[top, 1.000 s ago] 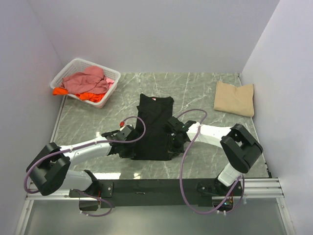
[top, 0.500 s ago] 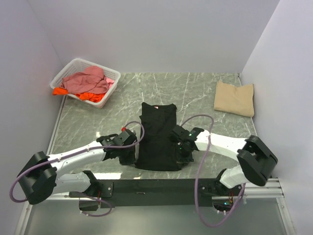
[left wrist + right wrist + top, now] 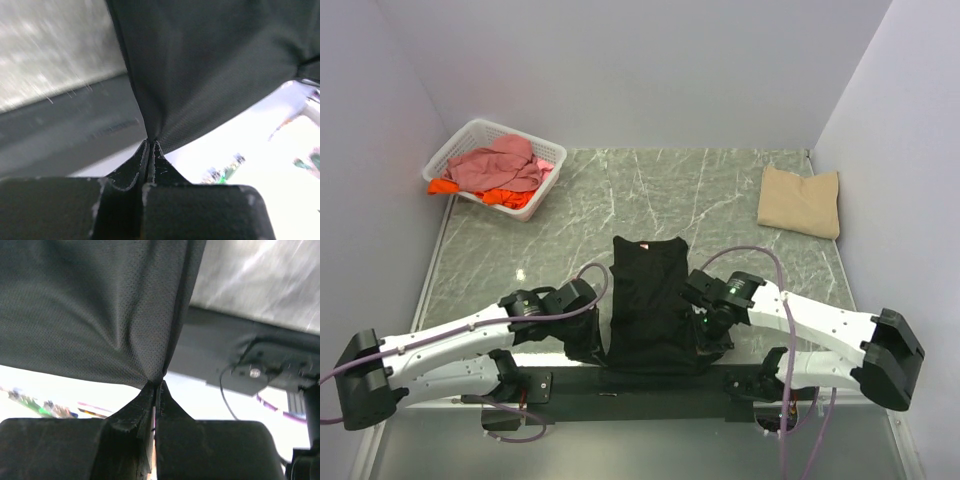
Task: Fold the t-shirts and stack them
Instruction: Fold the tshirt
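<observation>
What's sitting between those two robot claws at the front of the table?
The black t-shirt, seen from the top camera; the wrist cameras show the left gripper and right gripper each pinching its edge.

Left arm [image 3: 450, 335]: lying low, elbow swinging far out to the left, forearm reaching in toward the middle.
Left claw [image 3: 150, 142]: pinching tight on the black t-shirt [image 3: 650, 300] at its near left corner, fingertips meeting.
Right arm [image 3: 820, 322]: stretching low, elbow out to the right, forearm pointing inward.
Right claw [image 3: 159, 385]: clamping the shirt's near right corner, fingertips pressing together.
</observation>
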